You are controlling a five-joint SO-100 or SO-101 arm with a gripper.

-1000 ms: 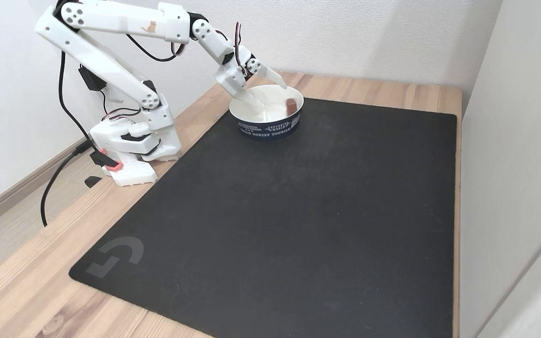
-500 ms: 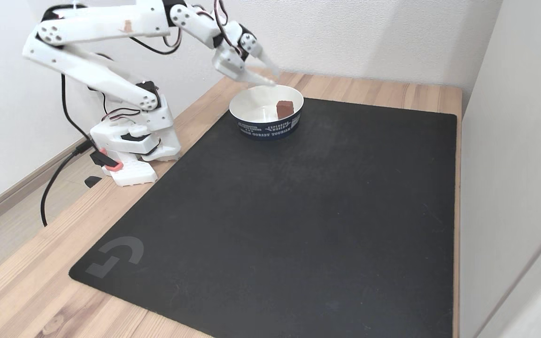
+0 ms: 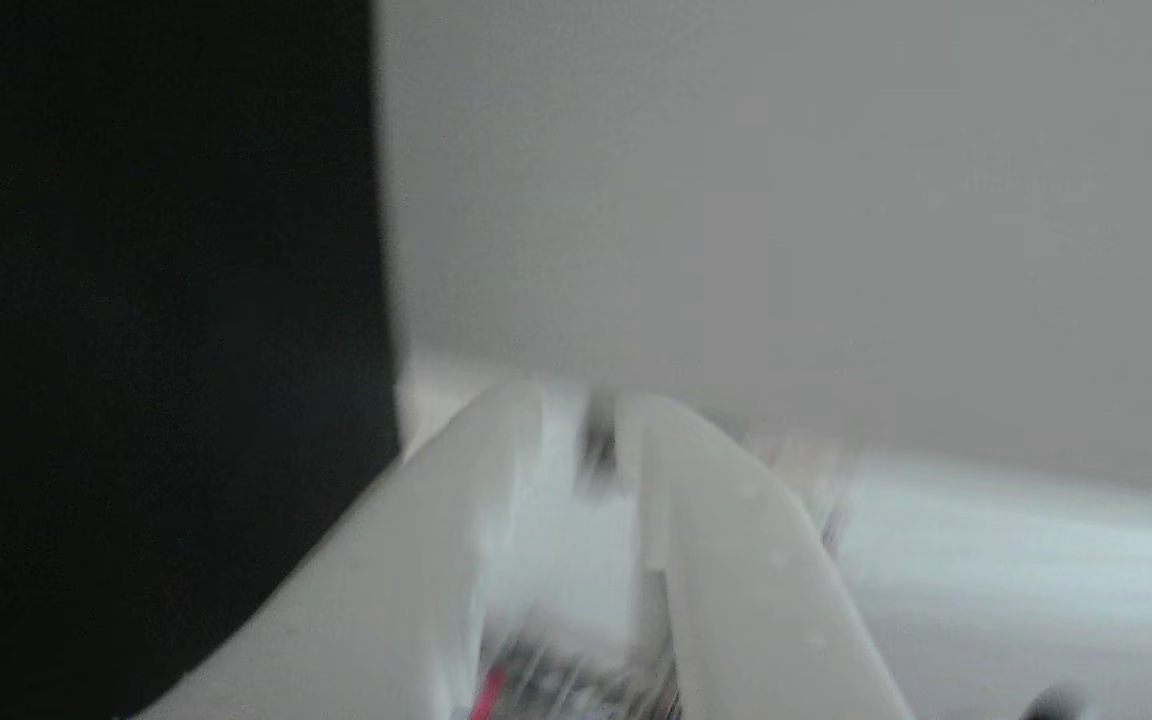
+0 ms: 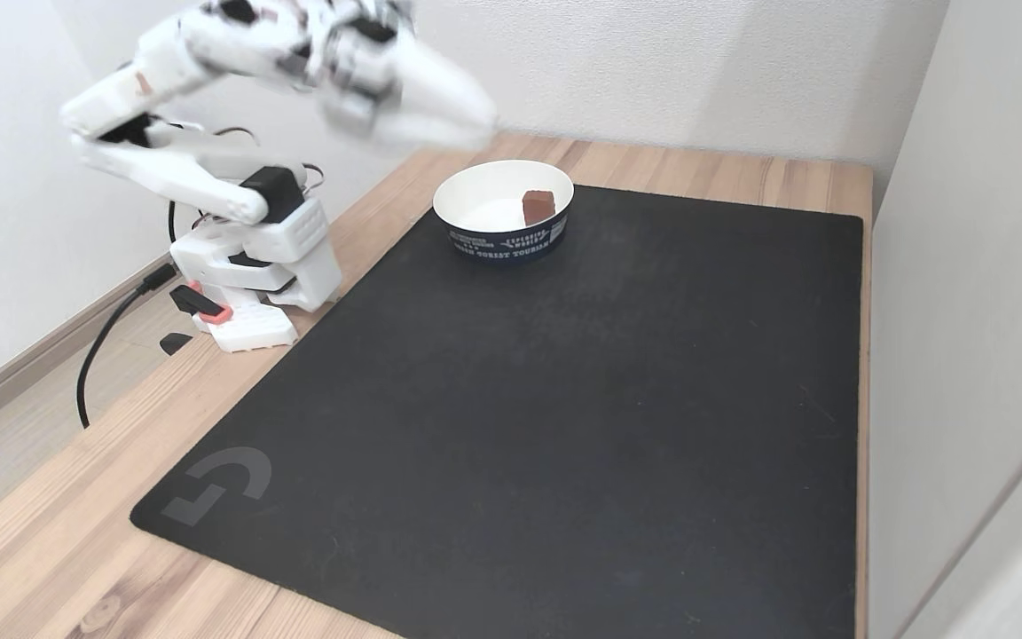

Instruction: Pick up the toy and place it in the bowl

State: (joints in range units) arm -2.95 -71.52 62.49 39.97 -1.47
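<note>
One toy (image 4: 538, 206), one bowl (image 4: 503, 213), one gripper (image 4: 475, 124). The toy is a small red-brown cube, sitting inside the white bowl against its right wall in the fixed view. It lies below and right of the raised gripper, well apart. Motion blur hides whether the fingers are parted or closed.

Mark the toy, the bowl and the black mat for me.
toy (image 4: 538, 206), fixed view, on its front face inside the bowl.
bowl (image 4: 507, 244), fixed view, on its dark printed outer wall.
black mat (image 4: 564, 426), fixed view, on its bare middle.
</note>
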